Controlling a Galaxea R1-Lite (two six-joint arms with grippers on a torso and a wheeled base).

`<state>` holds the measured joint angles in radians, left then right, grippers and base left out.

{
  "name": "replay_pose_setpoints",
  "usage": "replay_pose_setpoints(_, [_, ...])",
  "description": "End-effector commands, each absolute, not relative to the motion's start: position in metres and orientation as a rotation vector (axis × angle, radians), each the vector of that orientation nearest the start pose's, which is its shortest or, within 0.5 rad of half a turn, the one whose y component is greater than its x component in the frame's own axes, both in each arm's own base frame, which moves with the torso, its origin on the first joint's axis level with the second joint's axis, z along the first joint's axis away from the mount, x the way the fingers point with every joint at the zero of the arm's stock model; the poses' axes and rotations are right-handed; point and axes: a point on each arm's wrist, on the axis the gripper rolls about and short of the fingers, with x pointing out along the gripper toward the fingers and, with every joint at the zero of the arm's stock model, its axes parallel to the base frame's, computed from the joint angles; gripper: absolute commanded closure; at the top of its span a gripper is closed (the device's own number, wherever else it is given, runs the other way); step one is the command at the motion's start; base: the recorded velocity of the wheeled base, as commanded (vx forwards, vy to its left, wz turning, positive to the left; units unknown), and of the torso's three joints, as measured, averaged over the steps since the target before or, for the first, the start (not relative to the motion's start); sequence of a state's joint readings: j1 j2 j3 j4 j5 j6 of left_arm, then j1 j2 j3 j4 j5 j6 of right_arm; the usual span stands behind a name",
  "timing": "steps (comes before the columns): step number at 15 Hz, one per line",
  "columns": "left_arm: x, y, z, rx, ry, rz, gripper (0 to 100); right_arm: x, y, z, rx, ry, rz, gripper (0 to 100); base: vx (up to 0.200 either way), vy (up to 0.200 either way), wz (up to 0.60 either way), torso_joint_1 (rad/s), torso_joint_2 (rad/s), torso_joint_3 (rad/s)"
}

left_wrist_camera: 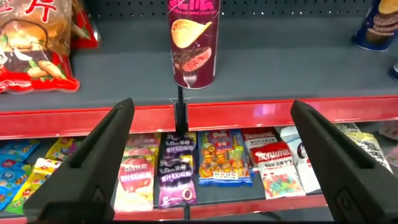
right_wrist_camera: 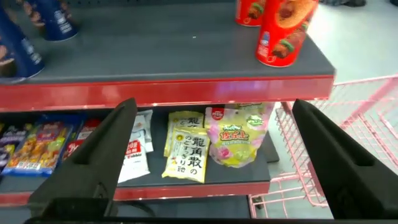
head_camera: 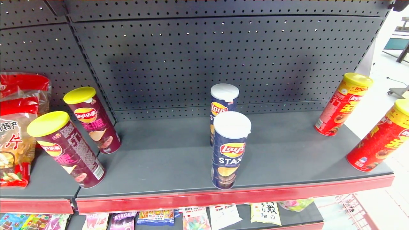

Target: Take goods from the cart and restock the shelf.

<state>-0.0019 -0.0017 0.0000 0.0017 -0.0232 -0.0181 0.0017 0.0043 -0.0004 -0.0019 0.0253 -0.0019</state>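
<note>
Upper shelf point(head_camera: 179, 156): a dark board with a red front lip and a pegboard back. Six chip cans stand upright on it in three pairs, each pair set one behind the other.
- Left: near maroon can point(head_camera: 65, 148) close to the front lip, with the far maroon can point(head_camera: 92, 119) behind it. Both have yellow lids.
- Centre: near navy can point(head_camera: 230, 150) at the front lip, with the far navy can point(head_camera: 223, 99) just behind it and partly hidden. Both have white lids.
- Right: far red can point(head_camera: 343, 103) further back, and the near red can point(head_camera: 378, 137) by the shelf's right front corner. Both have yellow lids.

The pairs stand well apart, with bare board between them. Red snack bags point(head_camera: 16, 127) are at the far left, beside the maroon cans.

Lower shelf: flat packets point(head_camera: 195, 217) lie in a row, with a yellow packet point(right_wrist_camera: 186, 152) and a green pouch point(right_wrist_camera: 239, 134) toward the right end.

A corner of the pink wire cart point(right_wrist_camera: 348, 124) is low at the right, beside the end of the lower shelf.

Left gripper point(left_wrist_camera: 211, 109): jaws spread wide with nothing between them. It is in front of the shelf lip, below the near maroon can.

Right gripper point(right_wrist_camera: 212, 107): jaws spread wide and holding nothing. It is in front of the lip toward the right end, with the near red can up to its right.
</note>
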Motion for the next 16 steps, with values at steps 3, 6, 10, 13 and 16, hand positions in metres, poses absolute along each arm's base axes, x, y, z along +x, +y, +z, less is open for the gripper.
replay_pose_setpoints(3, [-0.0228, -0.0005, 0.0753, -0.011, 0.002, -0.025, 0, -0.0226, 0.0005, 0.0757, -0.002, 0.002, 0.025, 0, 0.000, 0.000, 0.00, 0.000, 0.00, 0.000])
replay_pose_setpoints(6, [-0.0228, -0.0004, 0.0753, -0.006, 0.002, -0.023, 0, -0.0226, 0.0005, 0.0757, -0.002, 0.002, 0.025, 0, 0.000, 0.000, 0.00, 0.000, 0.00, 0.000])
replay_pose_setpoints(10, [-0.0228, -0.0004, 0.0753, -0.006, 0.002, -0.023, 0, -0.0226, 0.0005, 0.0757, 0.000, 0.002, 0.025, 0, 0.000, 0.000, 0.00, 0.000, 0.00, 0.000])
replay_pose_setpoints(13, [-0.0228, -0.0004, 0.0753, -0.006, 0.002, -0.023, 0, -0.0226, 0.0005, 0.0757, 0.000, 0.002, 0.025, 0, 0.000, 0.000, 0.00, 0.000, 0.00, 0.000])
replay_pose_setpoints(16, [-0.0228, -0.0004, 0.0753, -0.008, 0.002, -0.023, 0, -0.0226, 0.0005, 0.0757, -0.002, 0.002, 0.025, 0, 0.000, 0.000, 0.00, 0.000, 0.00, 0.000])
